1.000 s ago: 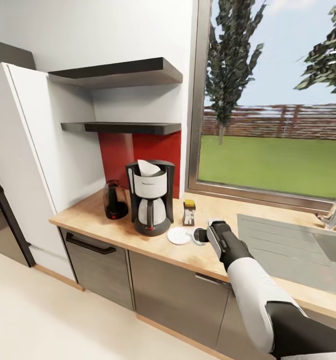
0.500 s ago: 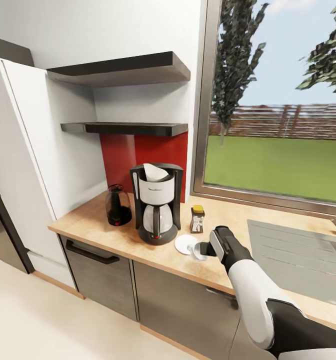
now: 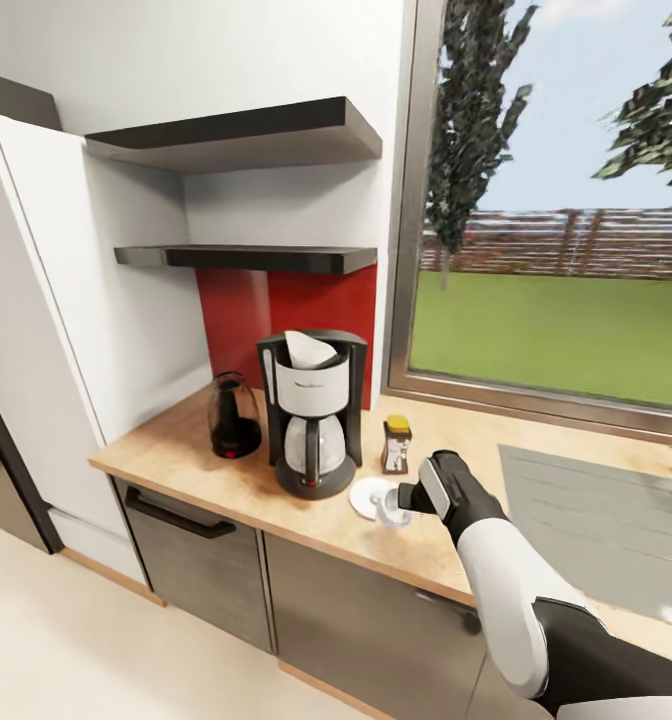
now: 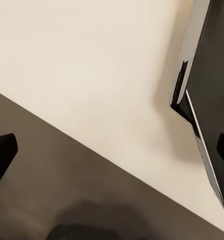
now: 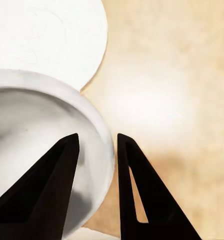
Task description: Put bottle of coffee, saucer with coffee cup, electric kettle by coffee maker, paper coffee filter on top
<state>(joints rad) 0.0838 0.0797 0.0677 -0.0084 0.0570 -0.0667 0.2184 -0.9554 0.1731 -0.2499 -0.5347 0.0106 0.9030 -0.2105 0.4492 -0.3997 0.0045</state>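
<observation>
On the light tan wood-grain countertop (image 3: pixel 226 480), head view, the black-and-white coffee maker (image 3: pixel 312 415) carries the white paper filter (image 3: pixel 309 350); dark glass kettle (image 3: pixel 232 417) at 9 o'clock, orange-lidded brown coffee jar (image 3: pixel 396 446) at 3. The right gripper (image 3: pixel 404 499) holds the small white cup (image 3: pixel 393 510) over the flat white saucer (image 3: pixel 370 494)'s edge. Right wrist view: fingers clamp the cup's rim (image 5: pixel 99 150). Left wrist view: fingertips wide apart. Judging from this, 1 step remains: seating the cup.
</observation>
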